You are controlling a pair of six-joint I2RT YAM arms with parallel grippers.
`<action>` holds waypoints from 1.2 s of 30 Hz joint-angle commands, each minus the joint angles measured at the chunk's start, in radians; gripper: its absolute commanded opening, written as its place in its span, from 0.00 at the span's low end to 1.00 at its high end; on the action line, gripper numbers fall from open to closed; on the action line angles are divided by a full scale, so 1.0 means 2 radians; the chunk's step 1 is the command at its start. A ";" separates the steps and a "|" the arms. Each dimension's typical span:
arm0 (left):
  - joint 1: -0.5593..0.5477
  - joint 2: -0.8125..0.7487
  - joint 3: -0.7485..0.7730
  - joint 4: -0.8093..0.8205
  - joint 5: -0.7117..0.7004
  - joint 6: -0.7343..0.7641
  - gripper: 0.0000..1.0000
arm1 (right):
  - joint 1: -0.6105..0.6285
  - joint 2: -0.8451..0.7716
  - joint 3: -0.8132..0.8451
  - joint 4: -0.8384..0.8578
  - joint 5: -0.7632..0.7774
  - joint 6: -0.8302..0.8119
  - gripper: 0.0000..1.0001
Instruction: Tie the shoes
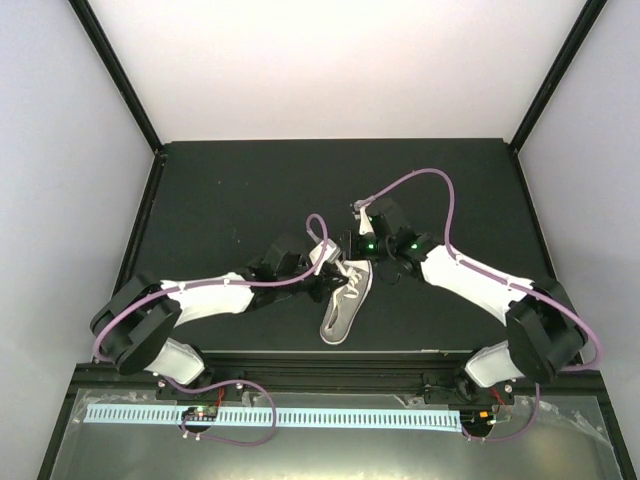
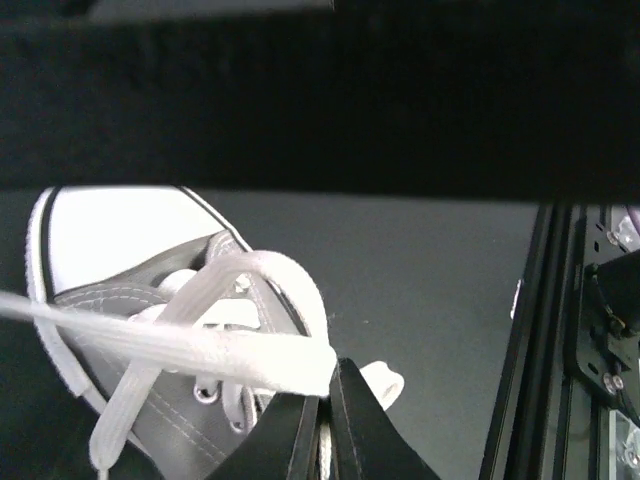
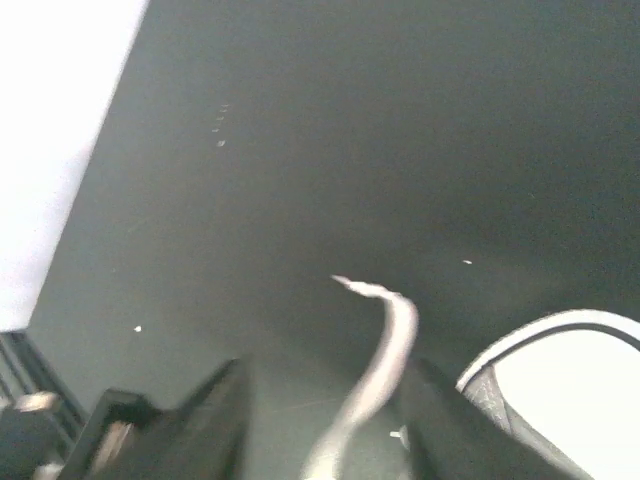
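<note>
The matte black table carries the grey canvas sneaker between both tools, its smooth white rubber toe cap just ahead of the left tool. That tool is clamped tight on a flat woven white lace. The right tool is parted, with a blurred lace end loose between its fingers and the sneaker cut off beside it.

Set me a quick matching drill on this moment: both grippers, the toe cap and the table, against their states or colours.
Things:
1. left gripper
2. right gripper
3. toe cap
4. table

States or colours:
a. black
b. shut on a lace
c. white
d. jaws apart, a lace end loose between them

Pairs: 1-b, 2-d, 3-c, 4-a.
</note>
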 commanded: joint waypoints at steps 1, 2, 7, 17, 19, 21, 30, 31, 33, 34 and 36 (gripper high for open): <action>0.000 -0.012 -0.012 0.059 -0.015 -0.032 0.02 | 0.007 0.008 0.026 -0.020 0.005 0.005 0.61; 0.000 -0.013 -0.018 0.066 -0.017 -0.038 0.02 | 0.007 0.000 0.027 -0.027 0.017 0.003 0.67; 0.000 -0.019 -0.031 0.080 -0.027 -0.052 0.01 | -0.023 -0.069 0.010 -0.046 0.043 -0.014 0.83; 0.001 -0.020 -0.035 0.102 -0.028 -0.071 0.02 | -0.076 -0.188 -0.186 0.065 -0.028 -0.050 0.64; 0.001 -0.018 -0.035 0.103 -0.024 -0.072 0.02 | -0.075 -0.191 -0.217 0.114 -0.056 -0.048 0.59; 0.001 -0.017 -0.035 0.104 -0.022 -0.073 0.02 | -0.074 -0.190 -0.244 0.157 -0.073 -0.047 0.56; 0.001 -0.019 -0.034 0.095 -0.027 -0.069 0.02 | -0.061 -0.111 -0.273 0.271 -0.092 -0.072 0.45; 0.001 -0.020 -0.033 0.094 -0.027 -0.068 0.02 | -0.057 -0.102 -0.270 0.280 -0.094 -0.076 0.44; 0.001 -0.020 -0.033 0.093 -0.027 -0.068 0.02 | -0.049 -0.088 -0.264 0.296 -0.097 -0.084 0.44; 0.001 -0.020 -0.032 0.093 -0.027 -0.068 0.01 | -0.043 -0.081 -0.261 0.303 -0.097 -0.086 0.44; 0.001 -0.019 -0.031 0.094 -0.027 -0.068 0.02 | -0.035 -0.064 -0.257 0.316 -0.102 -0.090 0.42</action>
